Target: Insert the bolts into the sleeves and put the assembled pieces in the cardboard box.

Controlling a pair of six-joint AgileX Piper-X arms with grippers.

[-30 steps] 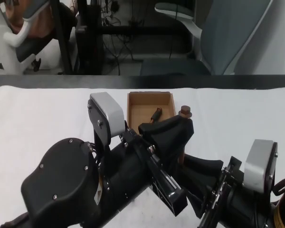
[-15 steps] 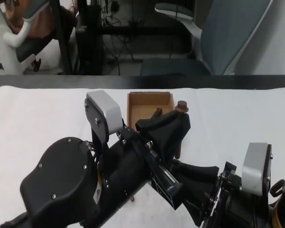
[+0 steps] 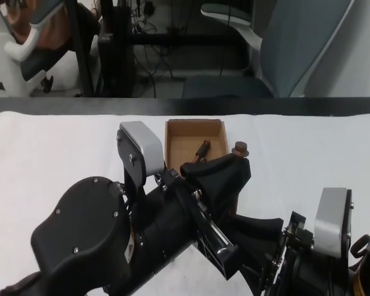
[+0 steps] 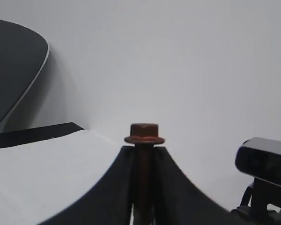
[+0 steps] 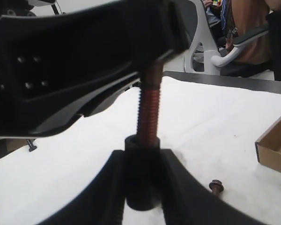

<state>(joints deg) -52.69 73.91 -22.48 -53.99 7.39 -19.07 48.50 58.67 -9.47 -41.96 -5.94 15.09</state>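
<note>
Gripping an upright sleeve (image 5: 141, 180), the right gripper (image 5: 141, 159) is held nearest. The bolt (image 4: 144, 133) is clamped head-up in the left gripper (image 4: 143, 157), with its threaded end at the sleeve's mouth. Beyond, a loose bolt (image 5: 216, 186) is seen on the cloth (image 3: 49, 142), and the box (image 3: 184, 143) is placed toward the far edge.

Upright bolt (image 4: 144, 140) between left end effector (image 4: 143, 183) fingers

The bolt (image 5: 148, 110) is coppery metal with a rough threaded shank. The sleeve (image 5: 141, 187) is matt black. The box (image 3: 180, 142) is plain brown cardboard. White, slightly nubbly cloth covers the tabletop (image 3: 49, 154).
</note>
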